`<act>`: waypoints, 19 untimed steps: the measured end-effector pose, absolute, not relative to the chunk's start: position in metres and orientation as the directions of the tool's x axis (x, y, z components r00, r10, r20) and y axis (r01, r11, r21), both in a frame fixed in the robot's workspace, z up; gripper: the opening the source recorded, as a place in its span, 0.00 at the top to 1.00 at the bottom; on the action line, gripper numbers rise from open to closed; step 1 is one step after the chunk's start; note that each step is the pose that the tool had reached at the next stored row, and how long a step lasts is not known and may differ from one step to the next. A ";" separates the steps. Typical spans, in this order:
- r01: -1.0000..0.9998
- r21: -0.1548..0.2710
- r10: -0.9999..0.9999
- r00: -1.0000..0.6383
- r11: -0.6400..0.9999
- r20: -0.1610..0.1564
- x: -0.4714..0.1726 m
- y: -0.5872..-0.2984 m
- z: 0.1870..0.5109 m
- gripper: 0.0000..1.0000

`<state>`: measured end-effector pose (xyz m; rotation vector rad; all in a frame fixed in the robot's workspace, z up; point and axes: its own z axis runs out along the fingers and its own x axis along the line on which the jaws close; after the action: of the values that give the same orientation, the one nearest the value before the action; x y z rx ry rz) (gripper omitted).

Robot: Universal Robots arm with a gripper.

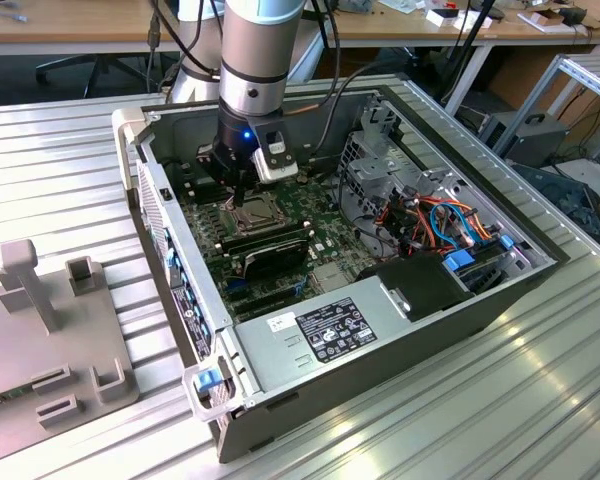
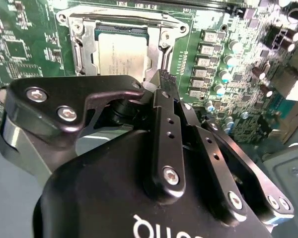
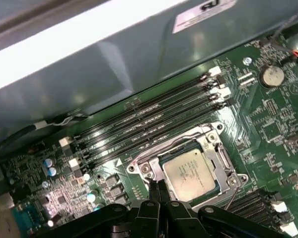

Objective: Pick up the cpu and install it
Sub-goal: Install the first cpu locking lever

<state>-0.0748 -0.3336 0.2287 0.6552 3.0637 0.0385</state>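
Exterior view: the arm and gripper (image 1: 242,190) reach down into the open computer case (image 1: 380,360) and cover only a corner of the socket area, so the cpu can be made out there. Second wrist view: the gripper body hides the near edge of the cpu (image 2: 121,52); the rest of its pale face shows. First wrist view: most of the chip shows. It lies flat and face up in the socket on the green motherboard (image 3: 273,119), ringed by the metal socket frame (image 3: 145,167). Cannot tell whether that frame is latched down. The chip is square, so it has no long axis; its edges run parallel to the frame and to the black memory slots (image 3: 149,124) beside it. Markings on its face are too small to give a heading. Claw clenched, the two fingers pressed together with nothing between them. The tips sit just beside the chip, over the frame's edge; contact with the frame cannot be judged.
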 end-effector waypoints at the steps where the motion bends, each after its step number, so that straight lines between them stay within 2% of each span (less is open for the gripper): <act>1: 0.393 0.019 0.393 -0.920 0.919 -0.006 -0.075 -0.334 0.229 0.89; 7: 0.354 0.001 0.353 -0.935 0.935 -0.013 -0.075 -0.334 0.229 0.89; 19: 0.309 -0.005 0.309 -0.951 0.951 -0.015 -0.075 -0.334 0.229 0.89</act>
<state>-0.0749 -0.3336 0.2287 0.4899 3.0887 -0.0117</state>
